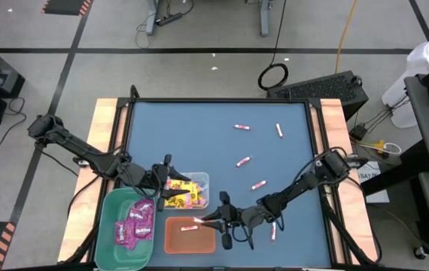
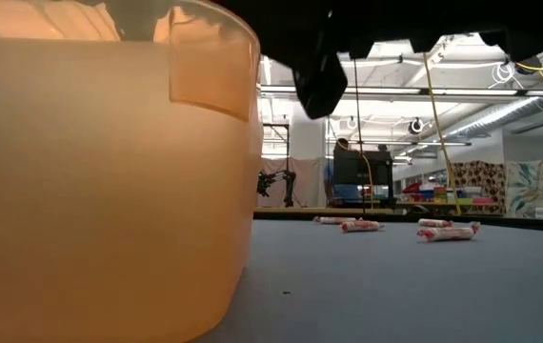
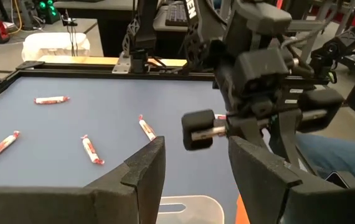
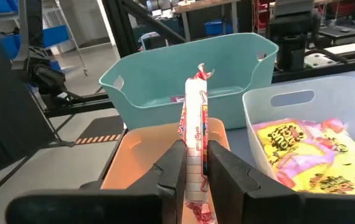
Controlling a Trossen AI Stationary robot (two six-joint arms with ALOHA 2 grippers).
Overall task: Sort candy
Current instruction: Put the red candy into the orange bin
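Over the orange bin (image 1: 190, 236), right gripper (image 4: 192, 163) with jaws clamped on a pink-and-white candy stick (image 4: 194, 127), gripped low on its length, upper end standing up free. Looks light, thin, fairly stiff with crinkly twisted wrapper ends; probably slippery, so best pinched across the middle, not by the twisted tails. One stick lying in the orange bin. Above the clear bin (image 1: 202, 181), left gripper (image 1: 160, 179) with jaws apart, holding nothing. Yellow square packets (image 4: 308, 155) piled in the clear bin, magenta square packets (image 1: 135, 223) in the green bin (image 1: 108, 226); both flat, soft, light, likely to slide on each other. Loose sticks (image 1: 242, 127) scattered over the blue counter (image 1: 177, 135), well apart, lying flat; best taken across the short width from above. Fragility low, crushing possible under a hard squeeze.
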